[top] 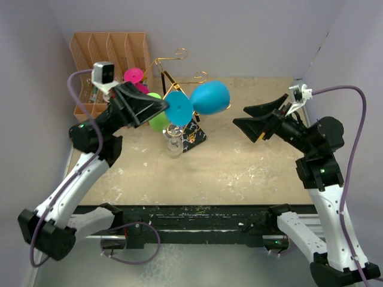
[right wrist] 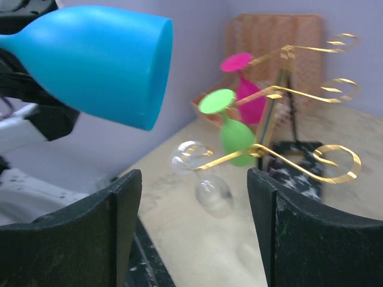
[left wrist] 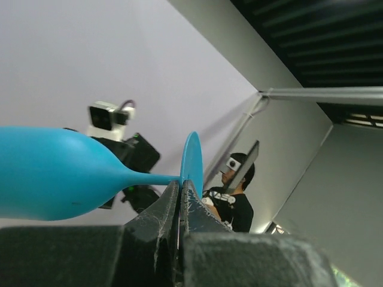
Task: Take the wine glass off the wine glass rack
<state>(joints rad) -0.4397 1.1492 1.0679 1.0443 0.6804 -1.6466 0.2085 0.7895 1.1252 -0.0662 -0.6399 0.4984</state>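
Left gripper is pinching the blue wine glass by its foot beside the wine glass rack, and would best be carrying it away level, clear of the scrolled arms, while the right gripper is hanging with jaws apart.

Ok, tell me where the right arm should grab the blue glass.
Grip the blue glass by its bowl, across its width, coming from the right. It lies sideways, mouth toward the open right fingers, while the left fingers pinch its foot, crowding the short stem.

Orange slotted organiser at tabletop far-left corner, against wall. Pink glass, green glass, clear glass near it. Tabletop beige, white-scuffed. Person in dark shirt, left wrist view.
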